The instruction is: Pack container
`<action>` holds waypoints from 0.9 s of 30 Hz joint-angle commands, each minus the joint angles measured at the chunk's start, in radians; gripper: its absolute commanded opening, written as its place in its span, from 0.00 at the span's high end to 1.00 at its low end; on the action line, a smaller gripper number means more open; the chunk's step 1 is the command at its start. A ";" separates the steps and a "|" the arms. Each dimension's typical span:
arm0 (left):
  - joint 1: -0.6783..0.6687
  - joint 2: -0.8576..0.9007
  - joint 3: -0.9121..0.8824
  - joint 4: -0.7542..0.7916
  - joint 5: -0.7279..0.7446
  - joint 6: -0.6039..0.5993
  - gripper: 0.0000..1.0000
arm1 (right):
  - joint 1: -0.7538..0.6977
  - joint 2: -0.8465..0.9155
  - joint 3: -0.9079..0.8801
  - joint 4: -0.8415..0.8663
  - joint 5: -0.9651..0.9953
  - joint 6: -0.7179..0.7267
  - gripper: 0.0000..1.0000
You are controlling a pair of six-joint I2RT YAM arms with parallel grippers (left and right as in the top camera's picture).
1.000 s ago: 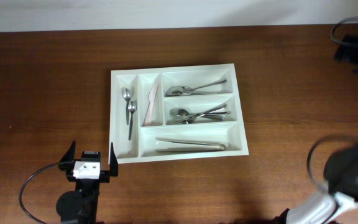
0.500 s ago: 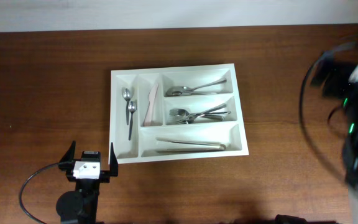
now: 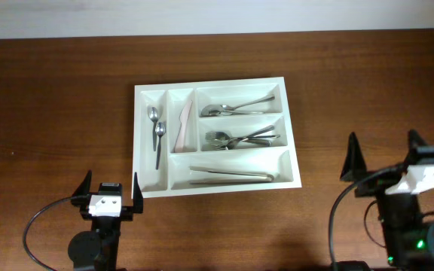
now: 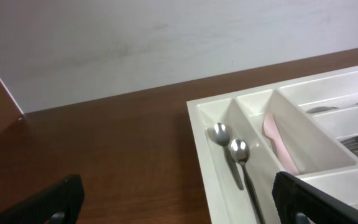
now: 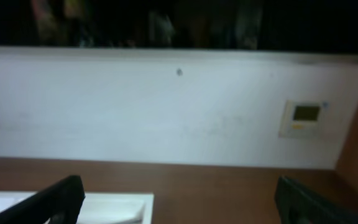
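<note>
Container [image 3: 136,135] is lying long-axis sideways, near-left corner sitting just beside left tool [image 3: 111,187]; right tool [image 3: 383,150] is sitting farther off. Both tools are gaping apart, empty.

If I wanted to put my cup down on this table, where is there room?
Bare table lies left of the tray and in the strip behind it, up to the wall. Right of it the wood is free as far as the right gripper. It is tight at the tray's near left corner, beside the left gripper.
</note>
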 commanded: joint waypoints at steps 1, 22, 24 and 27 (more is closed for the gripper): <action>0.004 -0.010 -0.008 0.001 -0.008 0.016 0.01 | 0.011 -0.092 -0.118 0.067 -0.054 0.009 0.01; 0.004 -0.010 -0.008 0.001 -0.008 0.016 0.01 | 0.050 -0.352 -0.475 0.219 -0.050 0.009 0.01; 0.004 -0.010 -0.008 0.001 -0.008 0.016 0.01 | 0.050 -0.367 -0.504 0.229 -0.050 0.009 0.01; 0.004 -0.010 -0.008 0.001 -0.008 0.016 0.01 | 0.050 -0.367 -0.533 0.261 -0.050 0.009 0.01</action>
